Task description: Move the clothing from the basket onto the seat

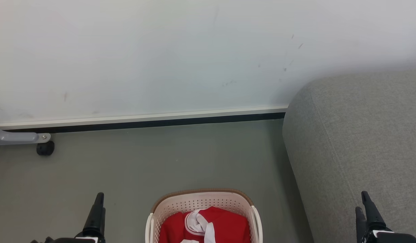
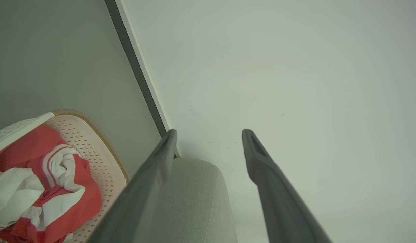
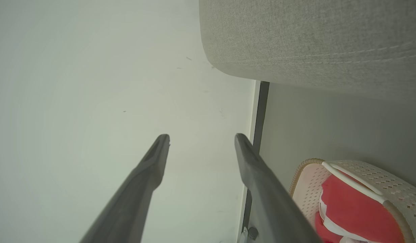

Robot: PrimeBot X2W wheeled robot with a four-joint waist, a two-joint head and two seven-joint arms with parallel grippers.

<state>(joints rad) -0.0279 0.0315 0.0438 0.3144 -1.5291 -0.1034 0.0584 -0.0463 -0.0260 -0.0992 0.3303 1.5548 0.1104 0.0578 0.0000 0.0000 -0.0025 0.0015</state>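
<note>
You are holding the left claw point(image 2: 210, 133) and right claw point(image 3: 201, 136) spread and empty on either side of the basket point(image 1: 201, 199), probably readying a reach. The clothing point(image 1: 228, 226) is lying inside it, beside the sofa point(image 1: 356, 141). The head view is cutting off the basket's near half, hiding how many garments there are.

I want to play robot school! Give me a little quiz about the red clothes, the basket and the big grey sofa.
1. True or false: the clothing is lying on the seat.
2. In the head view, the seat stands on which side of the basket? A) left B) right C) underneath it
3. Fill in: the clothing is red and ____.

Key: 1 false, it is in the basket; 2 B; 3 white.
</note>
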